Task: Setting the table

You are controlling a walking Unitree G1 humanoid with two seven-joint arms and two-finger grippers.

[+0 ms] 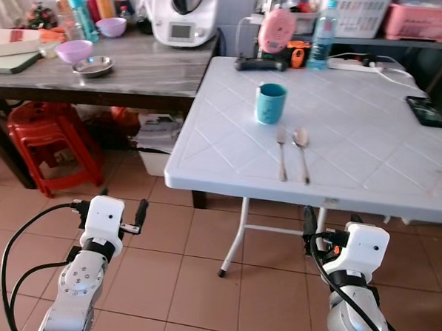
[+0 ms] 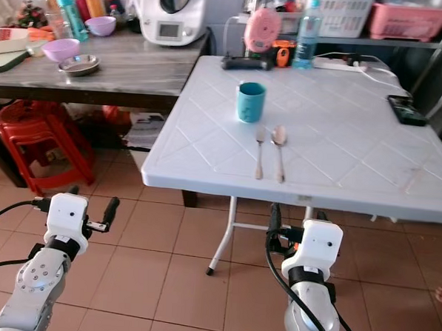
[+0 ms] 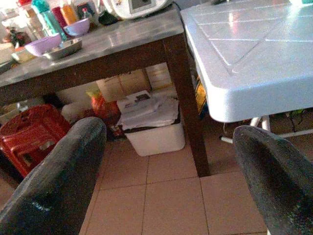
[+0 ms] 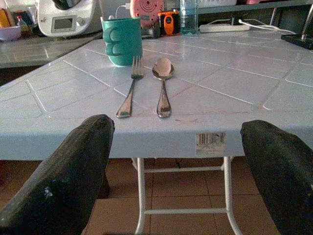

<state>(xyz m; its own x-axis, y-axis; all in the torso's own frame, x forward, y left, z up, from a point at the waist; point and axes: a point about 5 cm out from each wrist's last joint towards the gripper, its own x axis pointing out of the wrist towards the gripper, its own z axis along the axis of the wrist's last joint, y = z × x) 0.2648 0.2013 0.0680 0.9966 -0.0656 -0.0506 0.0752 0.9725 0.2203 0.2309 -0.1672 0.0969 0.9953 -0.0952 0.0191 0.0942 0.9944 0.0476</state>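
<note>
While both the left hand [image 1: 121, 208] and right hand [image 2: 296, 215] hang released by the table's near edge, expect the thin, rigid, slippery fork [image 1: 281, 152] and spoon [image 1: 302, 151] to resist pickup; pinch each mid-handle.

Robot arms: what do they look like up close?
Both arms are silver metal with white boxy wrists and black cables looping beside them. The left gripper and the right gripper each have two long black fingers with rounded tips, a bit scuffed.
</note>
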